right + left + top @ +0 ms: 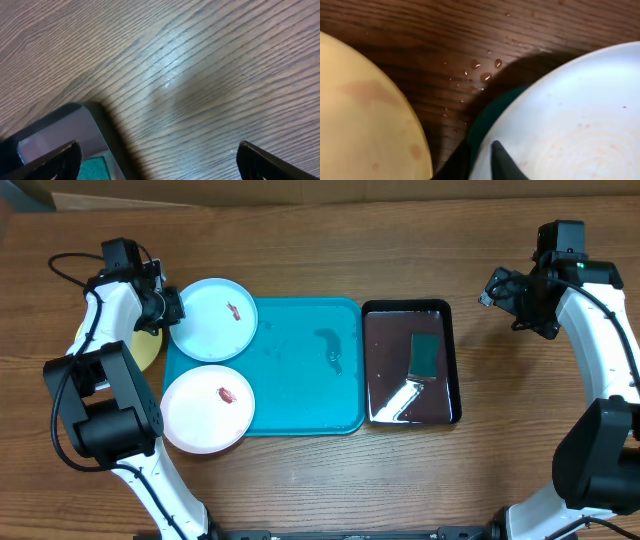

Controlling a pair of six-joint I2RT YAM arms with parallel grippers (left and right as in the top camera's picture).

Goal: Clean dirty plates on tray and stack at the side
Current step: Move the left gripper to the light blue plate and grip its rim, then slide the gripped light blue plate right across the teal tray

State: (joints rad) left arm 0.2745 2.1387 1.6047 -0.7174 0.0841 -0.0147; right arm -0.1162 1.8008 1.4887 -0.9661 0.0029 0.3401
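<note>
The left hand (172, 310) pinched narrow on the rim of the white plate (212, 320) at the eleven o'clock corner of the tray (300, 380), likely to lift it for cleaning. The right hand (492, 286) hung wide open, empty, over the desk (400, 240) at two o'clock.

Left gripper (172, 308) straddling the rim of the rear plate (212, 320), which is lying ahead of it on the tray (300, 380) corner. Third plate (148, 352) lying just beside the gripper on the table (300, 250). Front plate (207, 408) sitting farther along that side, overhanging the tray. Smaller tray (385, 370), holding the sponge (427, 355), lying between tray and right gripper (495, 288).
</note>
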